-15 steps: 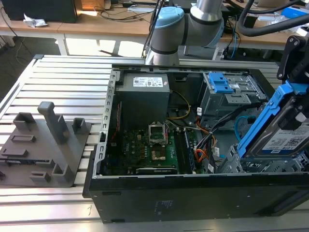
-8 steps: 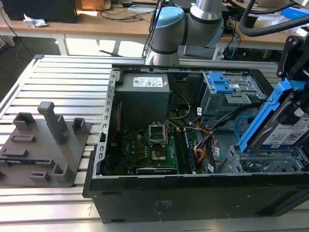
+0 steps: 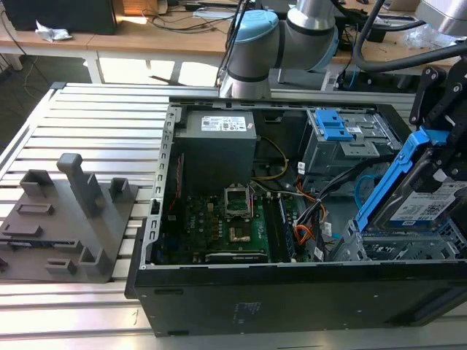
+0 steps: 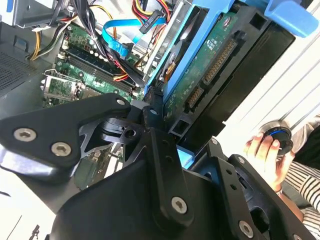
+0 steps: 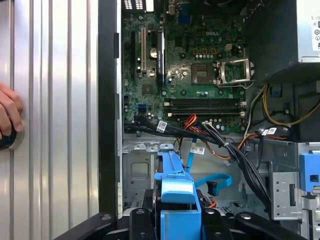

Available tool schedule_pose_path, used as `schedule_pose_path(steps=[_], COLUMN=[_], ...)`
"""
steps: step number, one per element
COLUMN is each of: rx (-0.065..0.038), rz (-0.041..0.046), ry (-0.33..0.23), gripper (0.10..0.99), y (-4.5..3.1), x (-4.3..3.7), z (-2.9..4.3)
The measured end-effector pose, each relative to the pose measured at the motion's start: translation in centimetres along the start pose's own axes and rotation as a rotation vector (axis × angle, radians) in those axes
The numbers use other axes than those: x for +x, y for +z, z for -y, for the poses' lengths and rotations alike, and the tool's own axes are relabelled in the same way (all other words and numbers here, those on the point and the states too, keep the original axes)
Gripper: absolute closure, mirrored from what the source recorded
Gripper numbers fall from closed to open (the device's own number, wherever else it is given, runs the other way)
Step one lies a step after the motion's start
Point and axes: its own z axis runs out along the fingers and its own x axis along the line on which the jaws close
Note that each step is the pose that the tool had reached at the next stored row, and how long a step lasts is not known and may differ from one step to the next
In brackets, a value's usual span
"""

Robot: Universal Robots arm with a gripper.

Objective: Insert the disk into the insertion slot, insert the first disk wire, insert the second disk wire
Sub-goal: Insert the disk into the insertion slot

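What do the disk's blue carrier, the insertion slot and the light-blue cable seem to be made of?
The carrier around the disk: moulded plastic, smooth and slightly glossy, going by its even bright blue. The insertion slot: thin grey sheet metal, matt, with punched round holes. The second disk wire: probably a soft plastic jacket, since the flat band curves in loops.

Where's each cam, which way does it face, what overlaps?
Exterior view: off the arm, looks down into the computer case; arm behind it, gripper holding the disk at the exterior view's right.
First wrist view: on the wrist, looks past gripper and disk onto the motherboard; a person's hand on the slatted table.
Second wrist view: on the wrist, close along the disk's circuit-board side; gripper linkage in front.
Shared: disk in all; hand in both wrist views.
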Motion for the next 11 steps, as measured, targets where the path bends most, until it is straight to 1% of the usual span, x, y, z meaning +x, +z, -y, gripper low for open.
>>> schedule_pose_path(steps=[3, 6, 10, 11], rx=[0.0, 0.0, -0.001, -0.001], rz=[0.0, -0.0001, -0.0001, 0.0], ry=[0.0, 0.0, 0.0, 0.0], gripper=[0.722, 0.722, 0.722, 0.722], y=[0.39, 1.04, 2.29, 2.51], x=[-0.06, -0.06, -0.07, -0.06], z=[0.03, 0.06, 0.13, 0.14])
